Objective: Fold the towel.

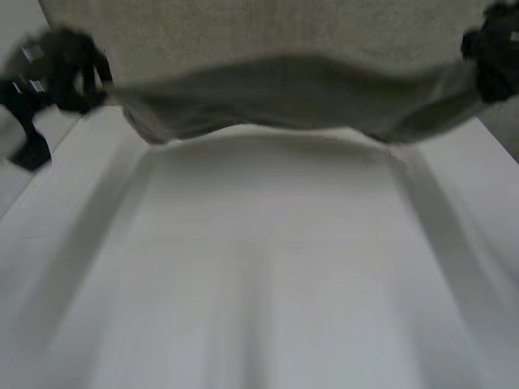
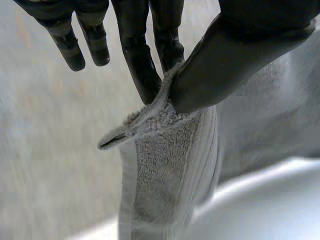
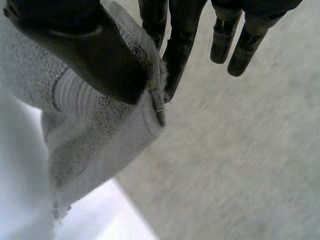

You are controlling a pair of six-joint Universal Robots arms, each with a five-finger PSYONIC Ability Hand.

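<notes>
Fluffy grey terry towel [image 1: 284, 97] sags between both hands above the white table [image 1: 268, 275]. Left hand [image 2: 235, 60] and right hand [image 3: 85, 50] each pinch a corner, thumb against fingers.

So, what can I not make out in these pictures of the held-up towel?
Left wrist view: the left hand pinches a corner; its thumb hides the cloth beneath.
Right wrist view: the thumb of the right hand hides its corner likewise.
</notes>
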